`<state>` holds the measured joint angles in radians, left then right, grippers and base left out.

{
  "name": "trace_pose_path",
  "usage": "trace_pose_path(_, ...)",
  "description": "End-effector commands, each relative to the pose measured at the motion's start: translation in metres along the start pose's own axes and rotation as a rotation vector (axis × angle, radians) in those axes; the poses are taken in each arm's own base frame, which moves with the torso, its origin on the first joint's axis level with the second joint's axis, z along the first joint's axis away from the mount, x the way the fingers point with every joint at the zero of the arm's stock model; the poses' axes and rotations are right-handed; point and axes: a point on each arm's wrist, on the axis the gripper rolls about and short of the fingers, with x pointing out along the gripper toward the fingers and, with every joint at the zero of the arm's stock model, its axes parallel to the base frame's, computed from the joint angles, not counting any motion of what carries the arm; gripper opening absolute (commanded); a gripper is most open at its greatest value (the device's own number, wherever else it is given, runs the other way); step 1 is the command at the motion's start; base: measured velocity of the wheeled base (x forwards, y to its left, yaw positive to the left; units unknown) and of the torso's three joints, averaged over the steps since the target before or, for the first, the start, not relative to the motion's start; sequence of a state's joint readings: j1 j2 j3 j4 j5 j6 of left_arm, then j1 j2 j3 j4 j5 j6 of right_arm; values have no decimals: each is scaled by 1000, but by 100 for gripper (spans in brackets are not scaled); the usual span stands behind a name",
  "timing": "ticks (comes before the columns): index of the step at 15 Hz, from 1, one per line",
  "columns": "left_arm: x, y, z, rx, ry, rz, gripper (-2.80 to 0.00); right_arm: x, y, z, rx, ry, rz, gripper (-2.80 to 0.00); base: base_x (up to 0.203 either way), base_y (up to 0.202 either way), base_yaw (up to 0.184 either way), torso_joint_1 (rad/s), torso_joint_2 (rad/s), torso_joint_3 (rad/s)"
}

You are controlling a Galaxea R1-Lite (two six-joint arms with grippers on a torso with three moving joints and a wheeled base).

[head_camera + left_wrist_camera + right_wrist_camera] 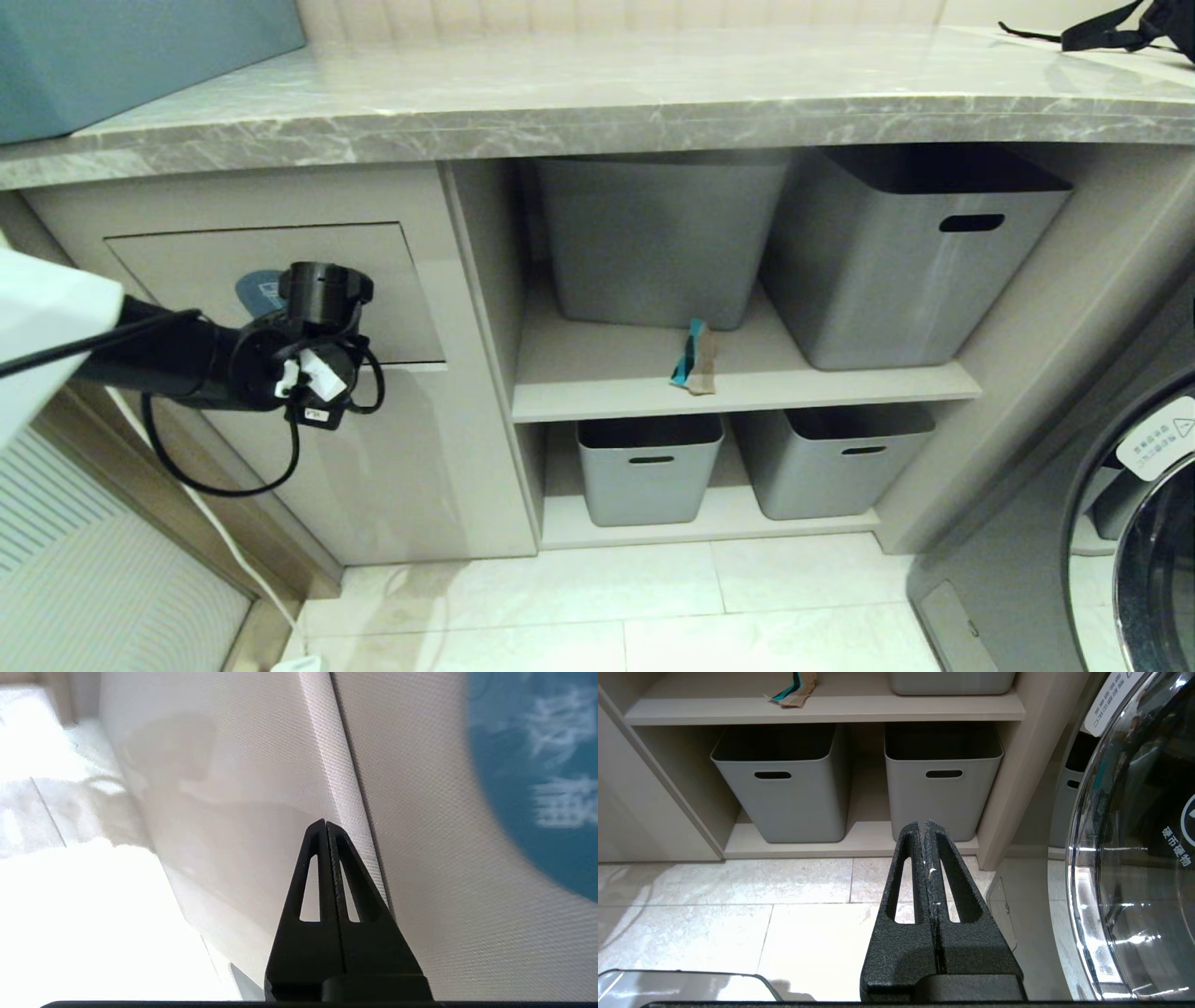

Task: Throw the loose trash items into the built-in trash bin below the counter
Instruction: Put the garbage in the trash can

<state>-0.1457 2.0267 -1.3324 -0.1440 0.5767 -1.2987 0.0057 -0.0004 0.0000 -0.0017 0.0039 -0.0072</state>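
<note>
The left gripper, jaws pressed together and empty, sat at the flap's edge on the built-in trash bin, beside its blue sticker. A teal-printed cardboard scrap lay near the upper shelf's front edge. The right gripper, jaws together, hung over the floor.

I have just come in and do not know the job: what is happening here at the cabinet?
The robot's left gripper, its jaws shut and empty, is up against the flap of the built-in trash bin under the counter, beside the blue sticker. A torn cardboard scrap with teal print lies on the upper shelf in front of the grey tubs, not yet picked up. The right gripper, also shut, hangs low over the floor near the washing machine.
</note>
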Motion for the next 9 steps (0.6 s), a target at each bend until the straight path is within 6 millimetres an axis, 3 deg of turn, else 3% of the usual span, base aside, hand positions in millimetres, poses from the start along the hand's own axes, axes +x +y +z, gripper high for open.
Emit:
trace_pose_path(1,-46,-6,33,-30,-27,-82,-280,0,0,0,0,-1,0,-280,0,0,0,0,0,0)
trace_pose_path(5,-120,4,75,62,-14,-212,-280,0,0,0,0,-1,1,-280,0,0,0,0,0,0)
trace_pose_path(7,-144,36,69,239,85,-231,-280,0,0,0,0,-1,1,-280,0,0,0,0,0,0)
trace_pose_path(9,-166,78,44,462,254,-296,-280,0,0,0,0,-1,1,-280,0,0,0,0,0,0)
